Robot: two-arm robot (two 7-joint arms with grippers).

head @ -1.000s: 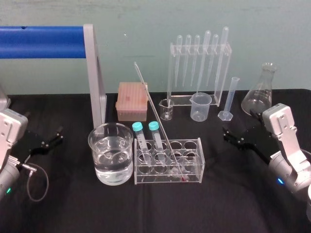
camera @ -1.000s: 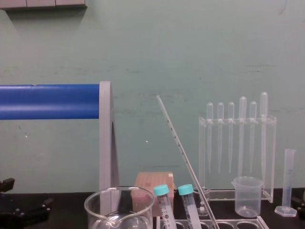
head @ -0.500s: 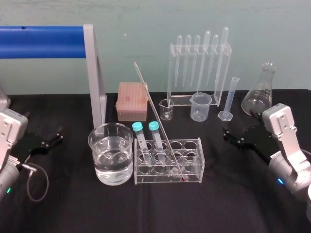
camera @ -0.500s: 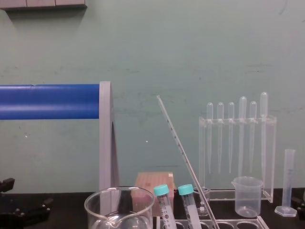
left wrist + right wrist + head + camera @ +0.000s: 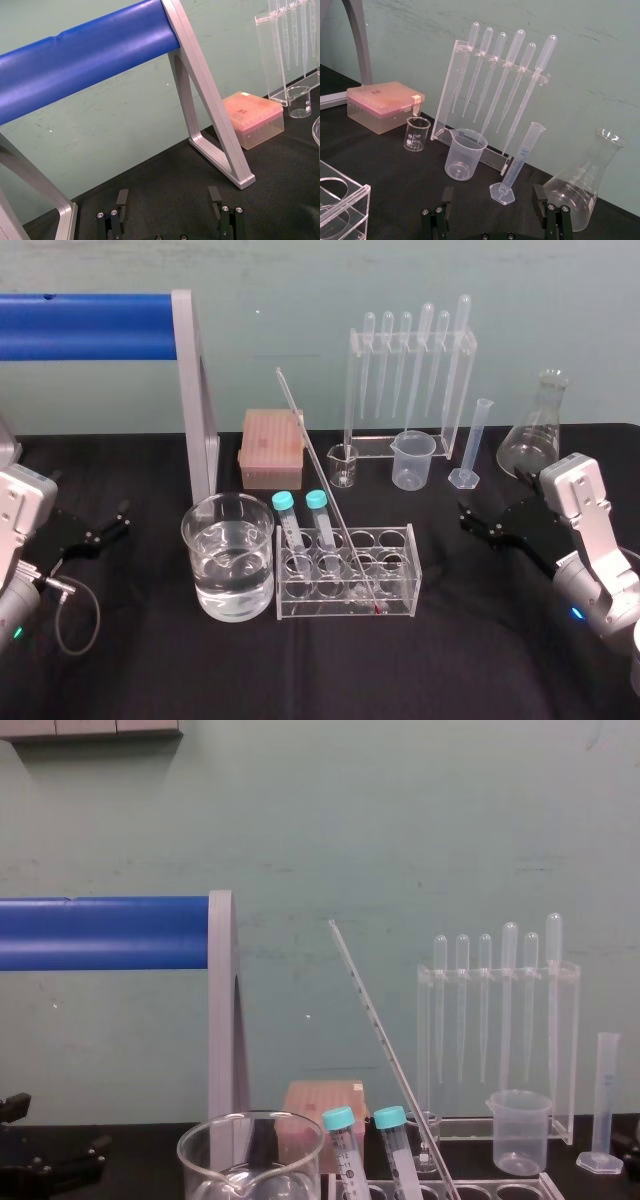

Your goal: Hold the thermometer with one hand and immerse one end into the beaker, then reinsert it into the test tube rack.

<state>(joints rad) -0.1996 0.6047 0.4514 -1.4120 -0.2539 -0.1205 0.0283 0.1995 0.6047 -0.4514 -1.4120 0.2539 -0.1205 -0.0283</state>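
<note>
Black table [image 5: 450, 650], green wall [image 5: 300, 280] behind. My left gripper [image 5: 124, 519] and right gripper [image 5: 468, 523]: fingers spread apart. Between them: beaker [image 5: 228, 570], rack [image 5: 396, 585] holding 1 leaning thermometer [image 5: 320, 475].

A pale green wall [image 5: 400, 820], scuffed in places, backs the work area. The table [image 5: 330, 670] is covered in black. A blue cylindrical bar [image 5: 80, 327] is mounted on a grey metal frame [image 5: 197, 410] at left.
</note>
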